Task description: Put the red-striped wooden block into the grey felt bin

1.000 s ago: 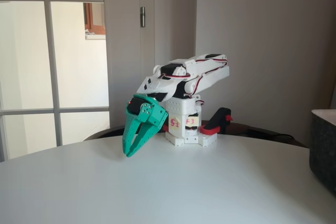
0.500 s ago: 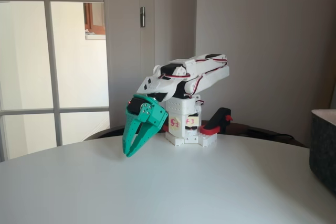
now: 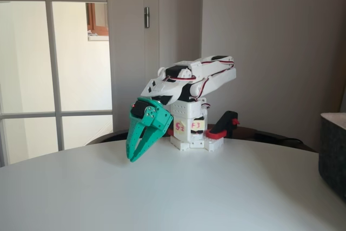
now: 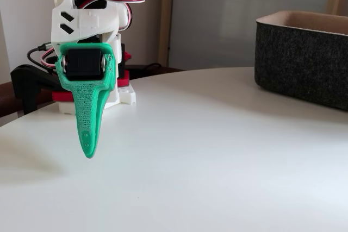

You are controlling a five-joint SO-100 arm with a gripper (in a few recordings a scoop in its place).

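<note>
Nothing has moved since the earlier frames: the arm holds the same folded pose, its green end effector (image 3: 133, 158) pointing down at the white tabletop (image 3: 178, 193) with its tips just above the surface. The two green fingers (image 3: 141, 140) meet at their tips with only a thin slit higher up, so the end effector is clenched on nothing. In the other fixed view the end effector (image 4: 89, 155) is seen edge-on as one tapering green blade. Behind it stands the white arm base (image 3: 189, 128), clamped to the tabletop's far edge. The grey felt bin (image 4: 304, 58) sits well apart from the end effector, far to its right in both fixed views, cut by the frame edge (image 3: 332, 150), with its paler rim up.
</note>
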